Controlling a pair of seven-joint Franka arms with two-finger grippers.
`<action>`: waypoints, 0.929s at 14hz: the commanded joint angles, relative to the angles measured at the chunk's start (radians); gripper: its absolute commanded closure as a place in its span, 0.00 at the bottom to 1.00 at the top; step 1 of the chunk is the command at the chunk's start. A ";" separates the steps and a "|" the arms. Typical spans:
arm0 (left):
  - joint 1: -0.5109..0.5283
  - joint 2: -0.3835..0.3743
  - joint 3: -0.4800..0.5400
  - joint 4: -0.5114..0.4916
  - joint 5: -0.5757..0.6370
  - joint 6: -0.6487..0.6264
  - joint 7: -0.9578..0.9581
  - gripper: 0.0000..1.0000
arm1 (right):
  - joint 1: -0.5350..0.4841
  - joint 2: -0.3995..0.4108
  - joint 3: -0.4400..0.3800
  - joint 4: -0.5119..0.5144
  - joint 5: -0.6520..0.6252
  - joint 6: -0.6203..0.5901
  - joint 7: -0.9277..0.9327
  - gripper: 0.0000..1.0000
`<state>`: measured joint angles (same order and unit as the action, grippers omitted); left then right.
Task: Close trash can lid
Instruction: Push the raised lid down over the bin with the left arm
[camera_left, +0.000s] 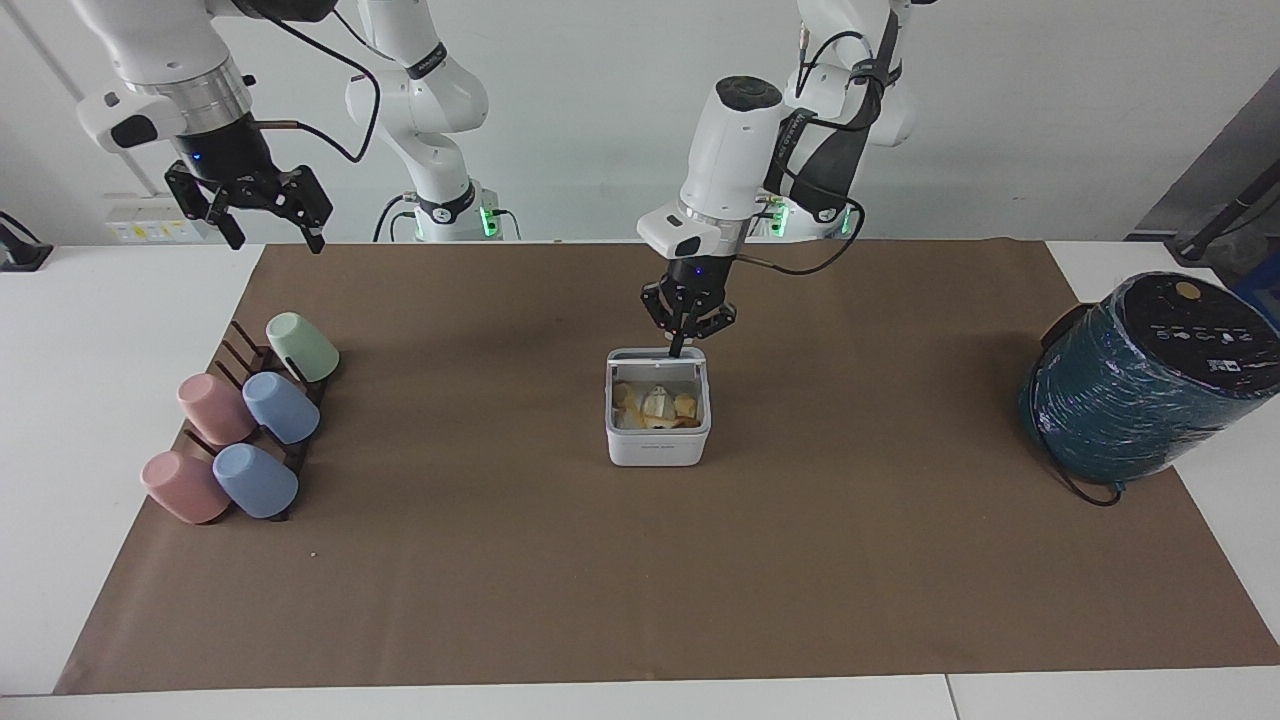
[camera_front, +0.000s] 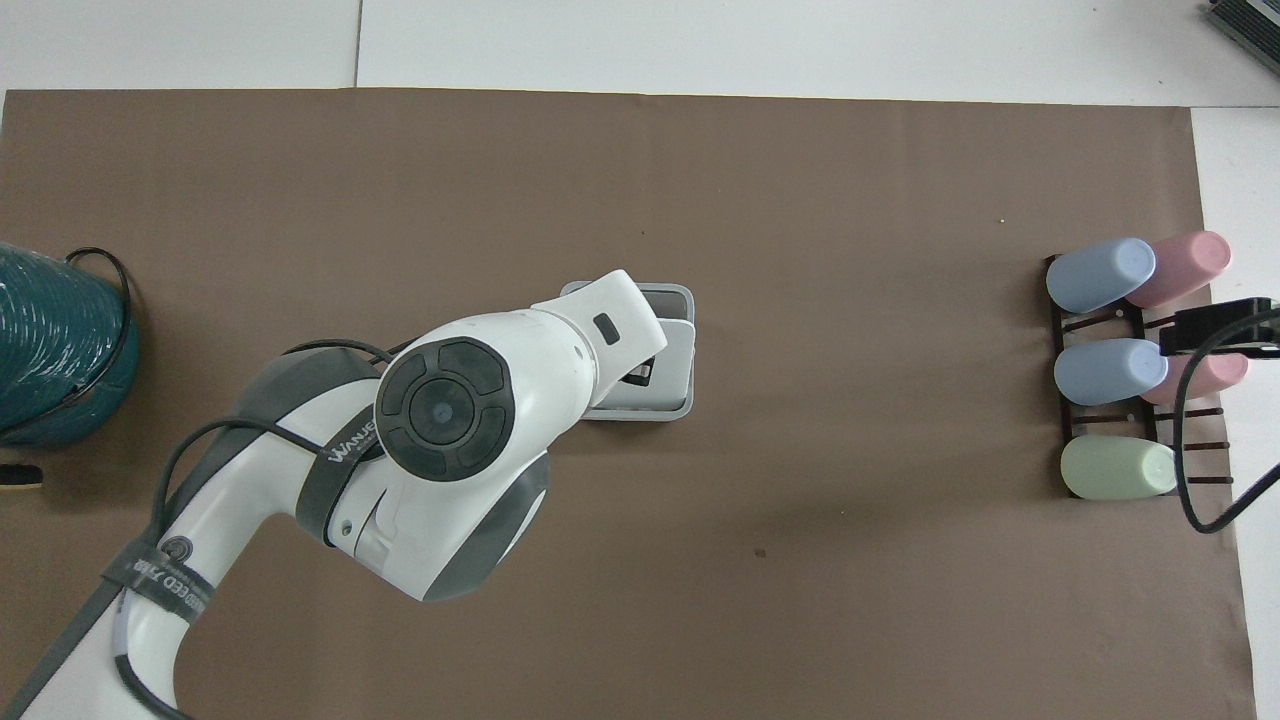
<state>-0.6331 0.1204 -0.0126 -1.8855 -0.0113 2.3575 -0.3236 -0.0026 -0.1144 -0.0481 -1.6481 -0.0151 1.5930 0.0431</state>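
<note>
Left end effector (camera_left: 686, 340) hung at the frame's centre, its fingers together, the tips touching the lid (camera_left: 656, 355) of the trash can (camera_left: 657, 440). In the overhead view the arm covered most of the can; the lid (camera_front: 668, 352) showed as a white panel tilted well down over the opening. In the facing view it appeared nearly edge-on along the can's upper rim, food scraps (camera_left: 655, 405) visible beneath it. The can's printed front faced the bottom of the facing frame, the hinge toward the top. It was about as wide as deep, with no clear long axis. Right end effector (camera_left: 262, 210) waited in the upper left, fingers apart, above the counter (camera_left: 100, 330) edge. Brown paper (camera_left: 500, 560) covered the white counter; a pale wall stood at the top of the frame.
</note>
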 joint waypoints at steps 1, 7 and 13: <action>0.023 0.045 -0.004 0.006 0.010 0.086 -0.018 1.00 | 0.001 -0.017 -0.004 -0.015 0.017 -0.010 -0.020 0.00; 0.024 0.136 -0.003 0.011 0.008 0.190 -0.034 1.00 | 0.001 -0.017 -0.004 -0.015 0.017 -0.011 -0.020 0.00; 0.026 0.180 -0.001 0.003 0.010 0.220 -0.029 1.00 | 0.001 -0.030 -0.004 -0.015 0.017 -0.011 -0.020 0.00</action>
<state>-0.6118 0.2702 -0.0124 -1.8850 -0.0113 2.5595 -0.3402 -0.0026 -0.1201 -0.0481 -1.6482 -0.0151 1.5930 0.0431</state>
